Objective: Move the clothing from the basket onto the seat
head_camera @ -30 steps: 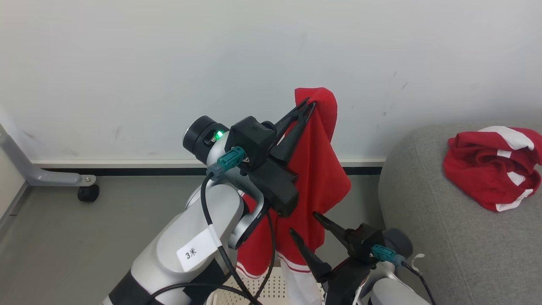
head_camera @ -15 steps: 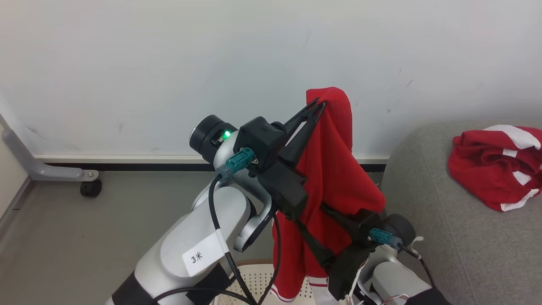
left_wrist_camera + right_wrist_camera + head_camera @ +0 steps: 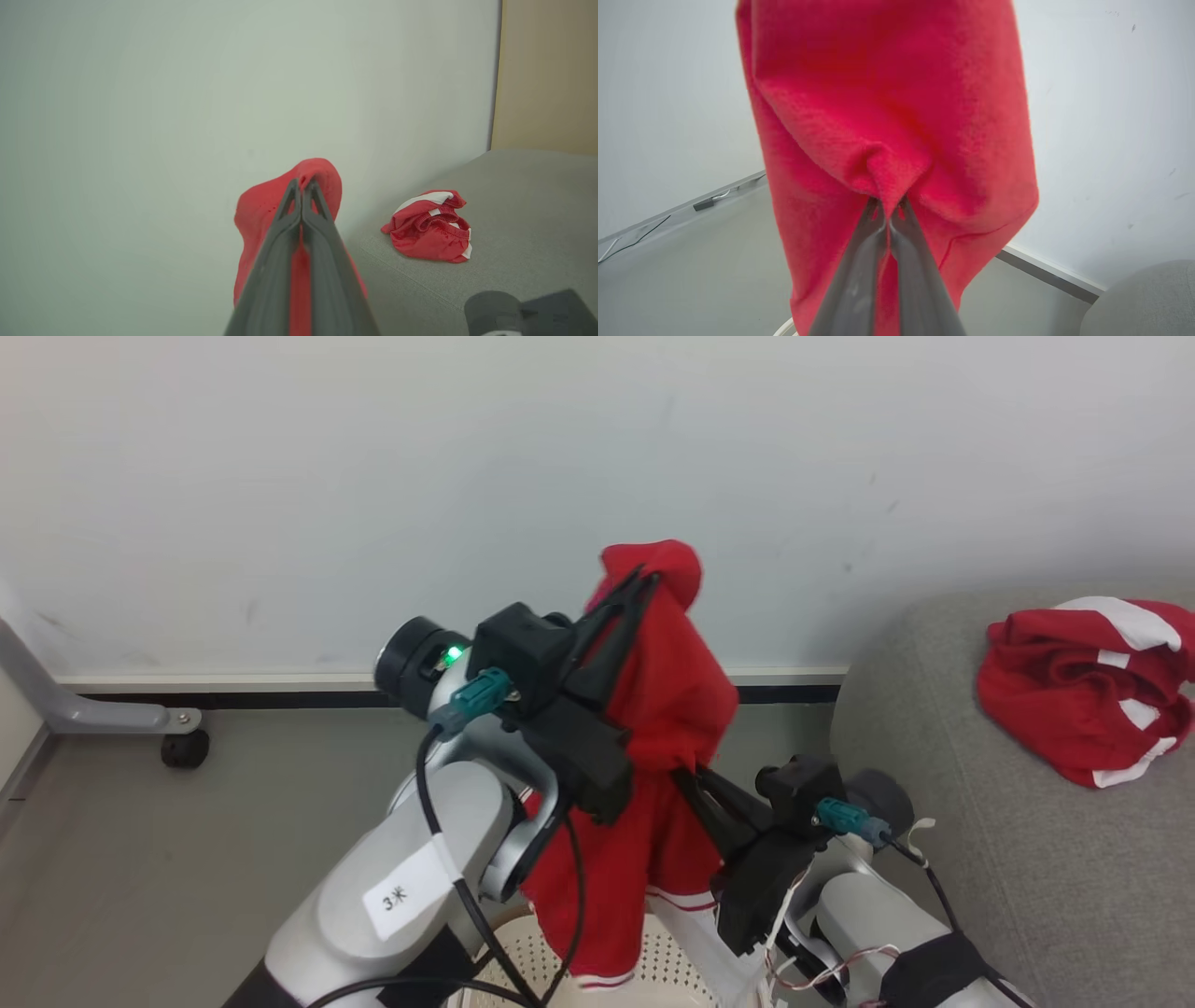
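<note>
A red garment of the clothing (image 3: 667, 709) hangs in the air above the basket (image 3: 551, 961), whose perforated cream wall shows at the bottom edge. My left gripper (image 3: 644, 581) is shut on the garment's top fold (image 3: 303, 179). Lower down, my right gripper (image 3: 686, 770) is shut on a pinch of the same fabric (image 3: 887, 186). White striped hems dangle below (image 3: 691, 905). Another red-and-white garment (image 3: 1088, 686) lies crumpled on the grey seat (image 3: 934, 728) to the right, also in the left wrist view (image 3: 430, 226).
A pale wall (image 3: 373, 476) stands close behind, with a dark skirting strip along the grey floor (image 3: 187, 821). A grey wheeled leg (image 3: 112, 723) stands at the left. The seat's rounded corner (image 3: 1139, 298) is just right of my right arm.
My right gripper has moved up into the hanging garment and shut on it. The left gripper with the garment's top has come down a little, and the fabric bunches between them.
</note>
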You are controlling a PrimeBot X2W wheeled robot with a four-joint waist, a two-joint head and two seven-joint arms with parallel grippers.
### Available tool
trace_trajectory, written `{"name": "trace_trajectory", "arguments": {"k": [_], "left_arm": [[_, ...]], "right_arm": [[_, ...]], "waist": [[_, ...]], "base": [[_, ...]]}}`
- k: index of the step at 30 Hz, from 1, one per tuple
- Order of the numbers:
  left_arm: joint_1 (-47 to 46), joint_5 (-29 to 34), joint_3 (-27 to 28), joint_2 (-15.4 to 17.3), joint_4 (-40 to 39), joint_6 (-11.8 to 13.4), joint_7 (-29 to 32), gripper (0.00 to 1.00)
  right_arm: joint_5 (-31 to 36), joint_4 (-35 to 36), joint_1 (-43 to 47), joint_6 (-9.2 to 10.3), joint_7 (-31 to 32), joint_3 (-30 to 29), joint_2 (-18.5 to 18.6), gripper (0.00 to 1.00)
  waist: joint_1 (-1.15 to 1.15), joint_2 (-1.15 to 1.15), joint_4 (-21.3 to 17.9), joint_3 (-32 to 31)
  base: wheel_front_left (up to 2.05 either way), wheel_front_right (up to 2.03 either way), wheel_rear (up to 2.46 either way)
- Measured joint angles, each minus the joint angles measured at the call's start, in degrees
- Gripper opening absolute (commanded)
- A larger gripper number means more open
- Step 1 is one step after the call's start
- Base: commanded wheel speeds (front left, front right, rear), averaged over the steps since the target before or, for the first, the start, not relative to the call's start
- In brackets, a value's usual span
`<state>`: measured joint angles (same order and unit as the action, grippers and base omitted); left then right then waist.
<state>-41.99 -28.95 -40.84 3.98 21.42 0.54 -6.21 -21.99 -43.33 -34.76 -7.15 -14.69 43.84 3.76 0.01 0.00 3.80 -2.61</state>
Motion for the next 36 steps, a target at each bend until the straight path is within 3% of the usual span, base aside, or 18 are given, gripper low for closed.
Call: {"name": "trace_trajectory", "arguments": {"k": [4, 5, 6, 7, 20, 36], "left_arm": [[1.68, -0.44, 1.43, 1.40, 0.73, 0.54, -0.32, 0.00], [2.11, -0.82, 1.72, 1.64, 0.93, 0.56, -0.51, 0.09], [3.18, -1.89, 2.21, 2.16, 1.45, 0.98, -0.92, 0.91], [3.82, -2.22, 2.56, 2.42, 1.69, 0.99, -1.23, 1.00], [11.27, -3.50, 3.55, 4.20, 2.43, 1.42, -4.53, 1.00], [17.52, -3.70, 0.90, 2.48, -0.35, 0.35, -6.45, 1.00]], "right_arm": [[-0.77, 1.37, -1.01, 0.00, 0.00, -1.03, 0.11, 0.00], [-0.80, 1.83, -1.19, 0.00, 0.00, -1.41, 0.23, 0.00], [-1.01, 2.54, -1.54, 0.00, 0.00, -2.10, 0.78, 0.00], [-1.01, 2.79, -1.74, 0.00, 0.00, -2.33, 1.30, 0.00], [-0.05, 7.67, -3.36, 0.01, 0.00, -5.79, 9.22, 0.00], [2.29, 16.36, -3.35, 1.29, -0.01, -8.45, 17.36, 0.00]], "waist": [[0.00, 0.00, -1.19, 0.14], [0.00, 0.00, -1.55, 0.17], [0.00, 0.00, -2.32, 0.23], [0.00, 0.00, -2.74, 0.25], [0.00, 0.00, -9.91, 0.23], [0.00, 0.00, -21.18, 0.10]], "base": [[0.00, 0.00, 0.00], [0.00, 0.00, 0.00], [0.00, 0.00, 0.00], [0.00, 0.00, 0.00], [0.00, 0.00, 0.00], [0.00, 0.00, 0.00]]}}
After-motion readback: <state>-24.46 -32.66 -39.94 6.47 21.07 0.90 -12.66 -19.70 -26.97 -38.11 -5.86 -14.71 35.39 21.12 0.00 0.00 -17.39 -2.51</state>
